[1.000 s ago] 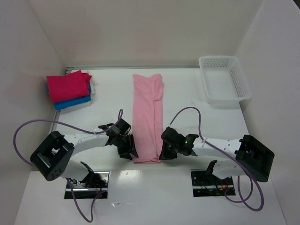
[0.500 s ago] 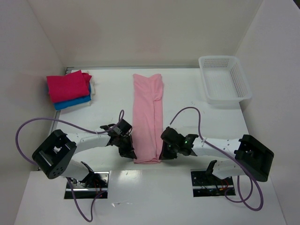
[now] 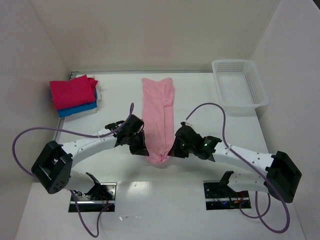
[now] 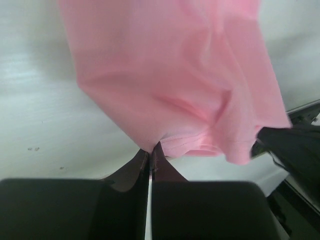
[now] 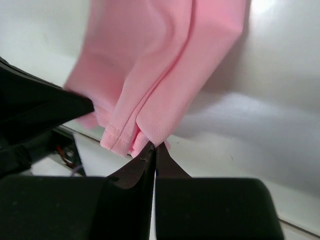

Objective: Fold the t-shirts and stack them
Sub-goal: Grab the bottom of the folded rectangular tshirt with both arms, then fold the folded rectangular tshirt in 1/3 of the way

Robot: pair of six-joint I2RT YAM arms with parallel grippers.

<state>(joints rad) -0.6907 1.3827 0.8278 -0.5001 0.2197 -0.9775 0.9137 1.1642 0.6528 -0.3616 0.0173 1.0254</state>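
A light pink t-shirt (image 3: 159,112), folded into a long strip, lies down the middle of the table. Its near end is lifted off the table. My left gripper (image 3: 143,152) is shut on the near left corner of the pink cloth (image 4: 165,95). My right gripper (image 3: 171,152) is shut on the near right corner (image 5: 165,75). The hem bunches between the two grippers. A folded magenta t-shirt (image 3: 72,91) lies on a folded blue one (image 3: 77,108) at the far left.
A white plastic mesh basket (image 3: 239,84) stands at the far right corner. White walls close in the table at the left, back and right. The arms' cables loop over the near part of the table.
Both grippers have lifted the pink shirt's near end and carried it away from me. The near hem has drawn together and risen off the table.
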